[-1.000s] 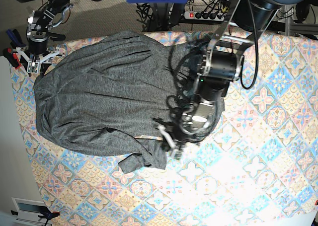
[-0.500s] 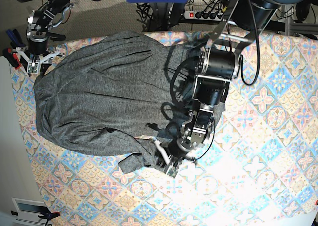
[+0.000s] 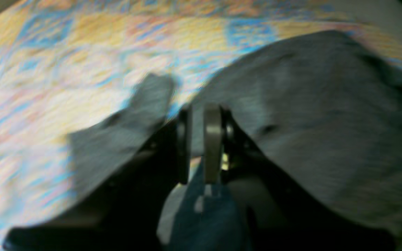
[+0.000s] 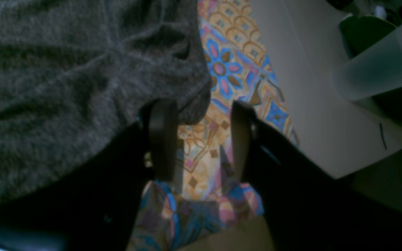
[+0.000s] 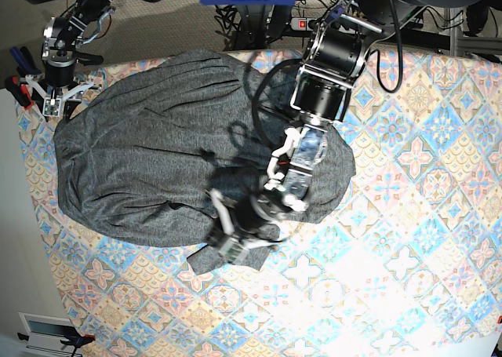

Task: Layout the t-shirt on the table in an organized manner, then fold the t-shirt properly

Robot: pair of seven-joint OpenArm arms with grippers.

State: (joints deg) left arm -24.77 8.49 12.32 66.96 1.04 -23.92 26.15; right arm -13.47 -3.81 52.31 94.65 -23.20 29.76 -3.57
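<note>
Left gripper (image 5: 235,239) has swung across the t-shirt (image 5: 157,153) toward its loose lower flap, nearly clenched, though blur hides whether cloth is pinched. That suggests I am still laying out. Right gripper (image 4: 201,139) stands parted at the t-shirt's far corner, over bare worktop (image 5: 408,239).

Dark heather-grey t-shirt (image 5: 157,145) on pastel blue, pink, cream floral-tile table (image 5: 423,216).
</note>
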